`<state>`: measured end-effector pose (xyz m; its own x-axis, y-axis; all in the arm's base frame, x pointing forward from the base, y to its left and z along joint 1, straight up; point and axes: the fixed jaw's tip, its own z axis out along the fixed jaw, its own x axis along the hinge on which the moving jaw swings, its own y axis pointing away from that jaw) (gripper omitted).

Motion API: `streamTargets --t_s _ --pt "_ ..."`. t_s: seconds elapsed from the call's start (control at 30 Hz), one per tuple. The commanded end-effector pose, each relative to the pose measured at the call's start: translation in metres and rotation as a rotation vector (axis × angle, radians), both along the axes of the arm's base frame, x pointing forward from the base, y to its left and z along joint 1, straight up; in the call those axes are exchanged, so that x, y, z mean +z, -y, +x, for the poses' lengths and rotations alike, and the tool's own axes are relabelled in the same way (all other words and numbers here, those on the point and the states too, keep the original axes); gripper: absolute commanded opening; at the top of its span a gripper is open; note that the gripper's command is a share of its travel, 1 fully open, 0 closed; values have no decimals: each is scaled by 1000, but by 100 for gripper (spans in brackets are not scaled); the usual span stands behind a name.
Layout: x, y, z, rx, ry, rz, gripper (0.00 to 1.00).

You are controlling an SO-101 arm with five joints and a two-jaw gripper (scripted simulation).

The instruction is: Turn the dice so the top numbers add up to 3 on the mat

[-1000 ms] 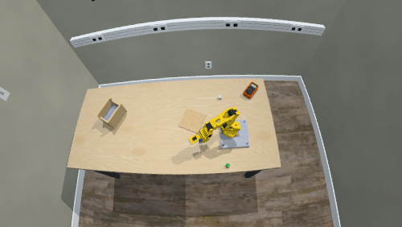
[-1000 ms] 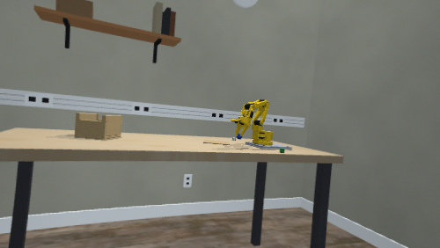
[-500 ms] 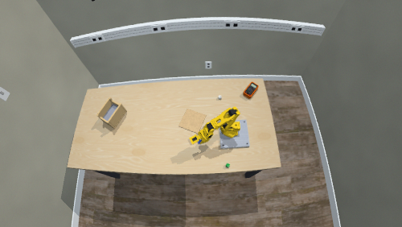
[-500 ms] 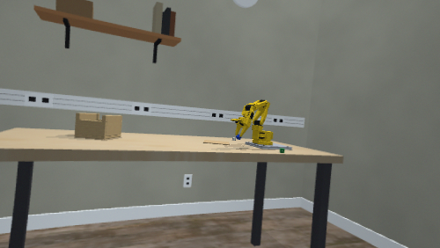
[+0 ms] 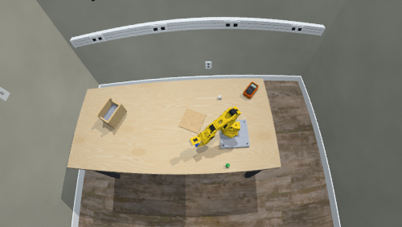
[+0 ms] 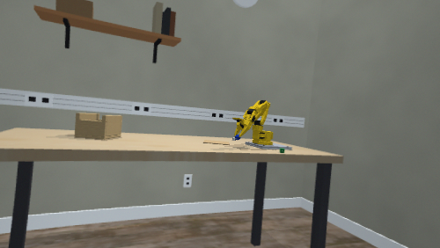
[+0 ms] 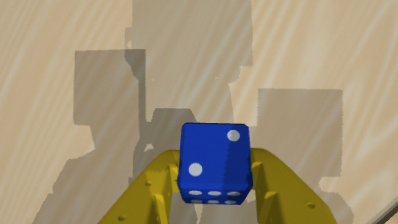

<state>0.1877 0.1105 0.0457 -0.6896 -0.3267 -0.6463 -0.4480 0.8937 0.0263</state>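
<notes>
The pincer (image 5: 195,142), clamped on the blue die (image 7: 215,162), hangs over bare worktop (image 5: 141,141) beside the mat (image 5: 192,120). The green die (image 5: 227,165) and white die (image 5: 219,96) lie well apart; the cardboard box (image 5: 112,113) stands far off.

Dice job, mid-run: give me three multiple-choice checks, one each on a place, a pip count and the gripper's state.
1. Where is the green die?
A. on the mat
B. on the table near its front edge
C. in the box

2. How many pips show on the blue die's large face in the wrist view?
A. two
B. four
C. five

3. The gripper is:
A. open
B. shut on nothing
C. shut on the blue die

Answers: B, it lies off the mat; A, two white pips; C, the die sits between the fingers.
</notes>
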Motion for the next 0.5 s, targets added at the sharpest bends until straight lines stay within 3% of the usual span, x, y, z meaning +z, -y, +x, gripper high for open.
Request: streamTargets --t_s 0.0,0.47 --pt "1 -4 1 20 66 31 0" --pt "1 -6 3 24 89 42 0"
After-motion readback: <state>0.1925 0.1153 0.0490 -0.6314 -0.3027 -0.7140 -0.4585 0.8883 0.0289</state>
